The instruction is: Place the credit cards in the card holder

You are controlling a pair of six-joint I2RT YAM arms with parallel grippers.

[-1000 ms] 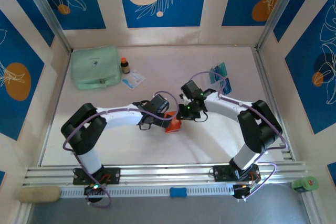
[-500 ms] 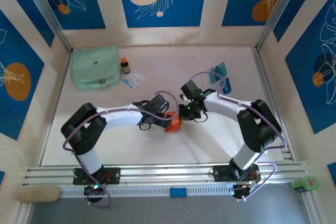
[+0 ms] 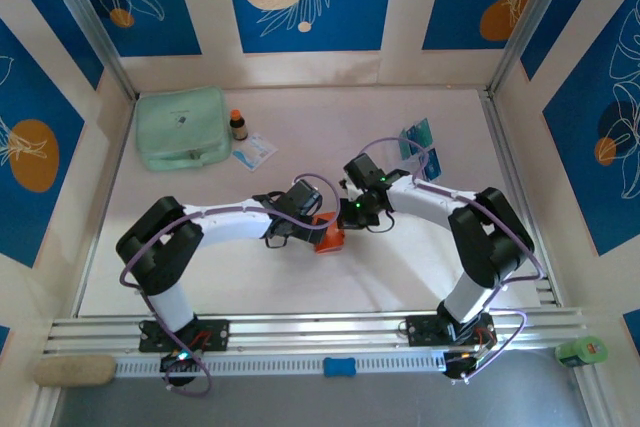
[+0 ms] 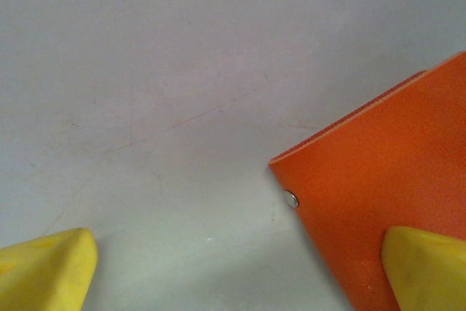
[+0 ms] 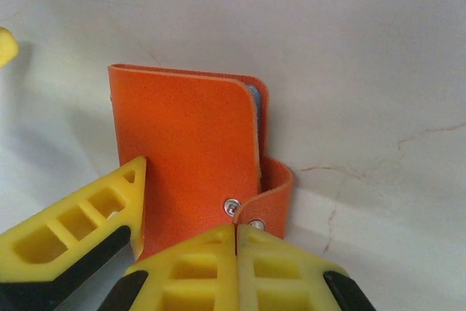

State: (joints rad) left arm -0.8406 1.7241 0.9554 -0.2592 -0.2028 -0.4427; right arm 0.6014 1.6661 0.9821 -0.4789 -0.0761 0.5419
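The orange-red card holder (image 3: pixel 331 236) lies folded on the table between both grippers. In the right wrist view the card holder (image 5: pixel 182 143) has its snap tab (image 5: pixel 273 194) curled up at the right. My right gripper (image 5: pixel 235 229) is shut, pinching the end of that tab. My left gripper (image 4: pixel 237 271) is open, with one yellow fingertip (image 4: pixel 428 267) resting on the holder's cover (image 4: pixel 386 180) and the other off it on the bare table. The teal and blue credit cards (image 3: pixel 418 138) lie at the back right, away from both grippers (image 3: pixel 318 226) (image 3: pixel 350 215).
A mint-green zip pouch (image 3: pixel 181 127) sits at the back left. Beside it are a small brown bottle (image 3: pixel 238 125) and a white-and-blue packet (image 3: pixel 254 151). Patterned walls enclose the table, and an aluminium rail (image 3: pixel 320 332) runs along the near edge.
The right arm's elbow has edged slightly left. Both grippers and the card holder stay nearly where they were.
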